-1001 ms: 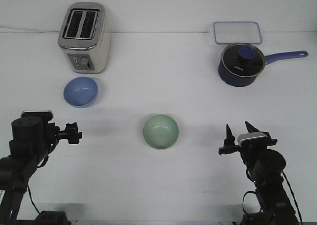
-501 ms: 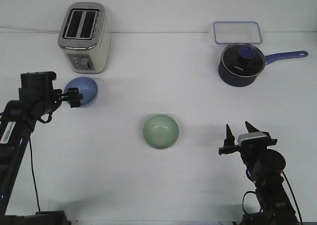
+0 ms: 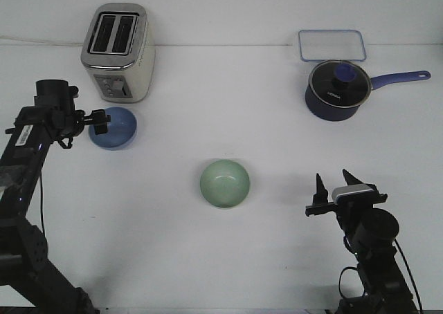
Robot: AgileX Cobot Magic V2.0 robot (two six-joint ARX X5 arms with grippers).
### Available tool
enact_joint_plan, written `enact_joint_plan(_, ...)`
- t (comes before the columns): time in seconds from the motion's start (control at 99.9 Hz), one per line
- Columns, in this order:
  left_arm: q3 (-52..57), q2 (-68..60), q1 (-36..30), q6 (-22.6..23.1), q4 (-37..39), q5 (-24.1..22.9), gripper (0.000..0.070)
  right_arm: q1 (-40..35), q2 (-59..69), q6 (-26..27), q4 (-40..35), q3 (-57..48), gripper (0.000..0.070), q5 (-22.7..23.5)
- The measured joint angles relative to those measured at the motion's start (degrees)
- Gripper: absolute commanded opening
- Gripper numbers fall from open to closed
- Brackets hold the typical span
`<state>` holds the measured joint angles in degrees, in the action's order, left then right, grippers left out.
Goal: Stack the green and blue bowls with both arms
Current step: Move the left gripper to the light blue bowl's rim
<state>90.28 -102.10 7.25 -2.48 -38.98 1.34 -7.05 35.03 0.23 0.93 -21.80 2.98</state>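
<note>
The blue bowl [image 3: 116, 128] sits upright in front of the toaster at the left. My left gripper [image 3: 101, 122] is at that bowl's left rim. Its two dark fingers stand wide apart, and whether they touch the rim is unclear. The green bowl [image 3: 224, 183] rests upright at the table's middle, with nothing near it. My right gripper [image 3: 333, 187] is at the front right, well to the right of the green bowl. It points forward, nearly level, and is open, with nothing between its fingers.
A silver toaster [image 3: 118, 51] stands at the back left, just behind the blue bowl. A dark navy saucepan [image 3: 336, 90] with a glass lid and a long handle is at the back right. A clear lidded container [image 3: 331, 45] lies behind the saucepan.
My left arm has swung down and away from the front left to the blue bowl's left rim. The right arm and both bowls have stayed still.
</note>
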Motion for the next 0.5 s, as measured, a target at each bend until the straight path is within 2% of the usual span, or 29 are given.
enact_joint_plan(0.501,0.00,-7.04,0.13,0.02,2.36,0.07,0.0503,0.00,0.00,0.00,0.02,0.00,0.0448,0.00)
